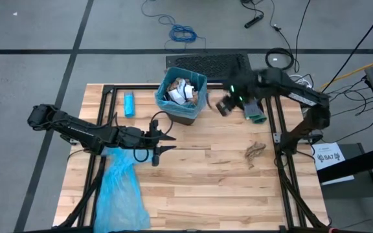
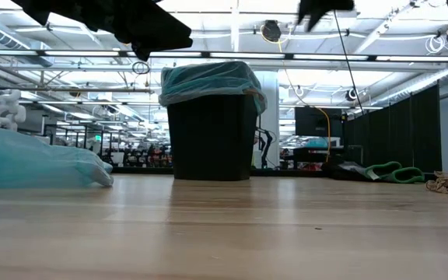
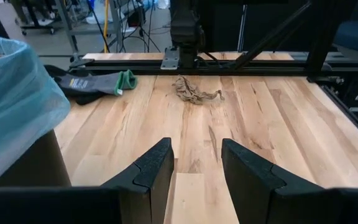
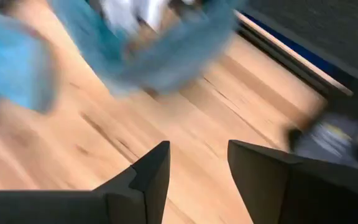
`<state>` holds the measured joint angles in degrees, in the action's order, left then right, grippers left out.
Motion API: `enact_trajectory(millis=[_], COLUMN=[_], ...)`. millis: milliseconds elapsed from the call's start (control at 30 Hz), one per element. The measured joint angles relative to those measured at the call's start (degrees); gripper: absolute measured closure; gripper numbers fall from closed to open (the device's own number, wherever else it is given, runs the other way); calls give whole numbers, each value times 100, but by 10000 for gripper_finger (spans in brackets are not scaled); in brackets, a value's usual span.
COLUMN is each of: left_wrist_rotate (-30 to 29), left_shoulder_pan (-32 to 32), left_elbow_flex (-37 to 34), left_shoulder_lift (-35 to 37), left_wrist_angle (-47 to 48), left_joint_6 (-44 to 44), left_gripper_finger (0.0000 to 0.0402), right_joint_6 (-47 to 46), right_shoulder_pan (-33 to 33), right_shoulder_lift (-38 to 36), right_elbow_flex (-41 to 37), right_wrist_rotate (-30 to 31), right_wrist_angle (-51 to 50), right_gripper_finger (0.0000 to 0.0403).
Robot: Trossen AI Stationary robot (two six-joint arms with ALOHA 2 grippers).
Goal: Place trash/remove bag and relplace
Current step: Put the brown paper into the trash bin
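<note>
A dark bin (image 1: 181, 97) lined with a light-blue bag (image 2: 208, 82) stands at the table's far middle, with white and brown trash (image 1: 181, 90) inside. One brown paper wad (image 1: 254, 151) lies on the wood at the right, also in the left wrist view (image 3: 194, 92). My left gripper (image 1: 170, 144) hovers open just near of the bin, with nothing between its fingers (image 3: 196, 168). My right gripper (image 1: 224, 105) is raised beside the bin's right side, blurred. It is open and empty in the right wrist view (image 4: 197, 168).
A spare light-blue bag (image 1: 118, 188) lies crumpled at the near left. A small blue oblong (image 1: 129, 103) sits left of the bin. A grey and green glove (image 1: 256, 115) lies at the far right. Bare wood spreads across the table's middle and near right.
</note>
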<state>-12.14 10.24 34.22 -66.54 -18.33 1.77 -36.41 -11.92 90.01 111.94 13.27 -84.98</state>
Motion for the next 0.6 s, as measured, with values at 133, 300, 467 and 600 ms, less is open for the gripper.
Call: enact_trajectory(millis=[133, 300, 467, 600], left_wrist_rotate=[0, -1, 0, 0], left_shoulder_pan=[0, 0, 2, 2], left_elbow_flex=[0, -2, -2, -2], left_shoulder_lift=[0, 0, 0, 2], left_wrist_angle=[-4, -17, -19, -28], left_joint_6=[89, 95, 94, 94], left_gripper_finger=[260, 260, 260, 260], right_joint_6=[-1111, -2571, -4773, -6383], right_shoulder_pan=[939, 2005, 3065, 3856], right_shoulder_lift=[-359, -931, -1299, -1448], right_elbow_flex=[-594, -2023, -3758, -5043], right_wrist_rotate=[849, 908, 866, 721], right_wrist_angle=[-424, -201, 76, 823], right_gripper_finger=[250, 250, 250, 250])
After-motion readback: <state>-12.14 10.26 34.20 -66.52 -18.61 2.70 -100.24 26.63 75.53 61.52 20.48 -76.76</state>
